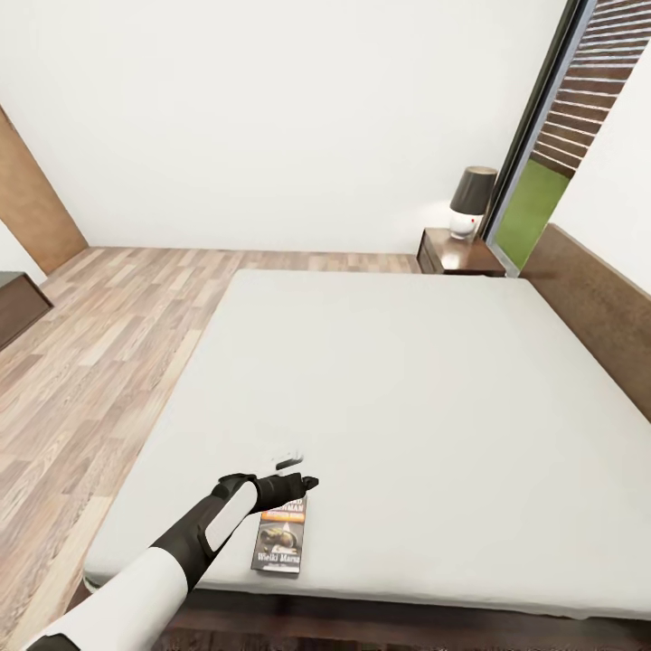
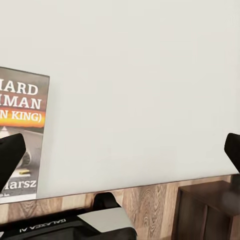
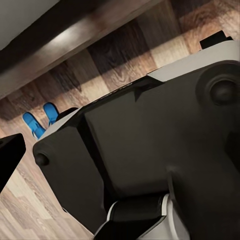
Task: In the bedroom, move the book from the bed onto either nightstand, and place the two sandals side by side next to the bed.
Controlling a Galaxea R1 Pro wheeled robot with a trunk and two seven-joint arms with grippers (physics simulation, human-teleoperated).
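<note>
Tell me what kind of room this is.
Most likely a bedroom: a large bed with a pale mattress, a small dark nightstand carrying a lamp beside the headboard, and wood-plank flooring.

We see open mattress (image 1: 407, 389) from nine to three o'clock; a lamp (image 1: 472, 201) crowds the nightstand (image 1: 457, 255) at one.

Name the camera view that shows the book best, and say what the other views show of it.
The head view: the whole book lies flat near the bed's near side edge, under the open left gripper. The left wrist view gives only part of its cover, cut by the picture's edge, though the lettering reads larger there.
</note>
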